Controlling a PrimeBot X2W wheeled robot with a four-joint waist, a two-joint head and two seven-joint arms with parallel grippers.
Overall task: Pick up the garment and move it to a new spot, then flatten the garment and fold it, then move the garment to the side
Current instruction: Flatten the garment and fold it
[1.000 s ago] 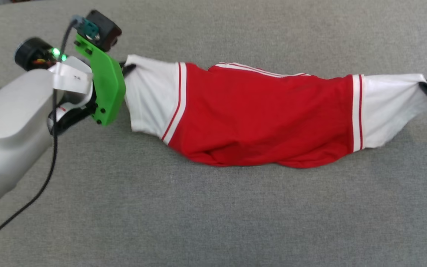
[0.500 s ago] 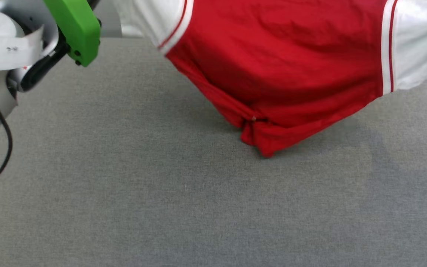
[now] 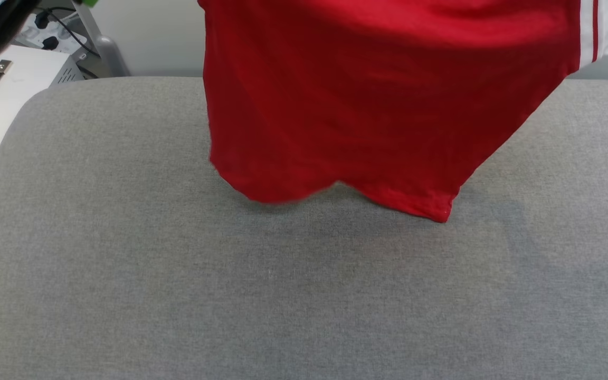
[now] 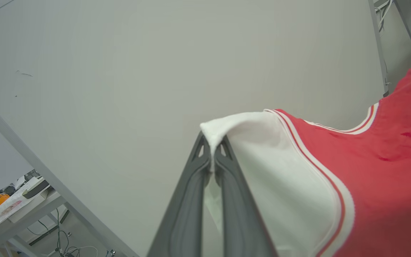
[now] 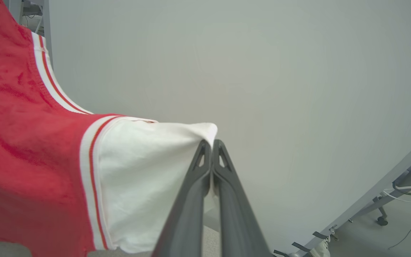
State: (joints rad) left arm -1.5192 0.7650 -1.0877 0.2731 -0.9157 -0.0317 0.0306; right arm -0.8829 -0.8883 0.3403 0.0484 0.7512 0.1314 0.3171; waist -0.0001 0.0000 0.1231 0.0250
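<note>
red garment (image 3: 367, 105) hoisted by both sleeves, its hem hanging over the grey cushion (image 3: 177, 290)

a second ago it lay stretched out along the cushion between the two arms; now it hangs as a red sheet from the top of the head view, its lower hem low over the cushion's far half with a soft shadow beneath. whether the hem touches the fabric i cannot tell. the head view itself has shifted, so the cushion's far edge and a pale wall (image 3: 145, 37) now show. the left gripper (image 4: 212, 153) is pinched tight on the tip of one white sleeve (image 4: 262, 171). the right gripper (image 5: 211, 150) is likewise clamped on the tip of the other sleeve (image 5: 145, 171), with the red body sagging between them.
</note>
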